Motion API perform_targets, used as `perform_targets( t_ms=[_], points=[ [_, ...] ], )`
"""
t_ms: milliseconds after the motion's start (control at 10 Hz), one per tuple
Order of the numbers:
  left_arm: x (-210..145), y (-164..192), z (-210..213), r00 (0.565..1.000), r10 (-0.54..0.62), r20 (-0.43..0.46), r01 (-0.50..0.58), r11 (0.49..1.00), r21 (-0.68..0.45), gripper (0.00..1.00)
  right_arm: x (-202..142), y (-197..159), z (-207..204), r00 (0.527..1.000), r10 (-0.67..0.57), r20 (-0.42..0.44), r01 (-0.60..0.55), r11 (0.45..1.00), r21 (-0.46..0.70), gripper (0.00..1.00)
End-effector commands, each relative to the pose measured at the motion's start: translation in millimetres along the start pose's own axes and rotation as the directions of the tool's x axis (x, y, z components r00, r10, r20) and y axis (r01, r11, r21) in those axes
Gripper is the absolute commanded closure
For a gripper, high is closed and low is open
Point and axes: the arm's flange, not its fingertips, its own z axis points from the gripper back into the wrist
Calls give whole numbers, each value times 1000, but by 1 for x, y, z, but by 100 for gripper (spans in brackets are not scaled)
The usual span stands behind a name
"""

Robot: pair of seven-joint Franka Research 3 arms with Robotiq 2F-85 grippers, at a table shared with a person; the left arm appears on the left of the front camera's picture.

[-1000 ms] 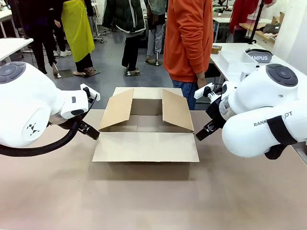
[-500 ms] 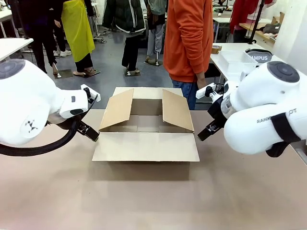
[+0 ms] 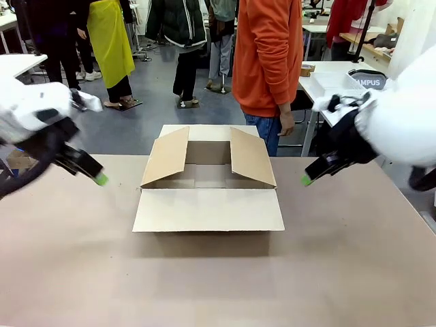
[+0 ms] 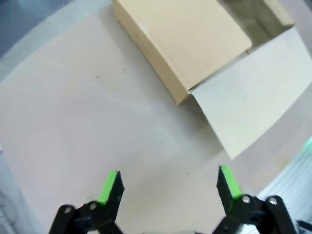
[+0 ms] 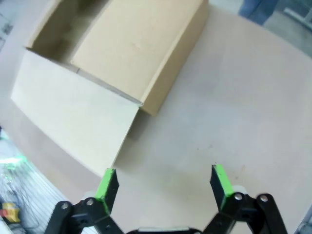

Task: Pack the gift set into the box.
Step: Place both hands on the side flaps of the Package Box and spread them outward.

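Left arm (image 3: 30, 112) and right arm (image 3: 409, 109) are blurred; the box (image 3: 208, 208) interior is partly hidden.

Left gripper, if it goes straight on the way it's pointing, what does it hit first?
Probably the bare table: the open left gripper aims at it beside the box, short of its side wall. Depth is unclear.

Right gripper (image 5: 163, 174) spread wide over the table (image 5: 239, 107), just beside the box (image 5: 131, 48) (flaps folded outward)
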Motion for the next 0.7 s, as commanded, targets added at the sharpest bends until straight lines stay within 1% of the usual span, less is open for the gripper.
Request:
perform_targets(
  t_ms=[0,100,200,300,400,500,600],
  points=[
    [-84,45,31,962,179,206,-132,965,-226,0,-33,-48,48,958,-263,114,234,948,217,0],
    [-109,86,47,883,368,290,-235,883,-406,0,-53,-82,77,876,-457,152,395,863,316,0],
    [-142,125,55,777,508,373,-227,778,-586,0,-85,-118,101,782,-585,216,441,764,471,0],
    [-160,141,51,672,625,397,-255,699,-668,0,-114,-144,110,716,-647,261,456,717,527,0],
    [-170,147,42,595,702,391,-277,636,-721,0,-142,-167,112,631,-719,291,473,654,591,0],
    [-179,150,32,557,744,368,-316,600,-735,0,-168,-184,111,553,-769,320,473,606,640,0],
    [-171,140,22,504,787,356,-366,568,-737,0,-188,-194,102,496,-807,320,520,571,636,0]
  ],
)
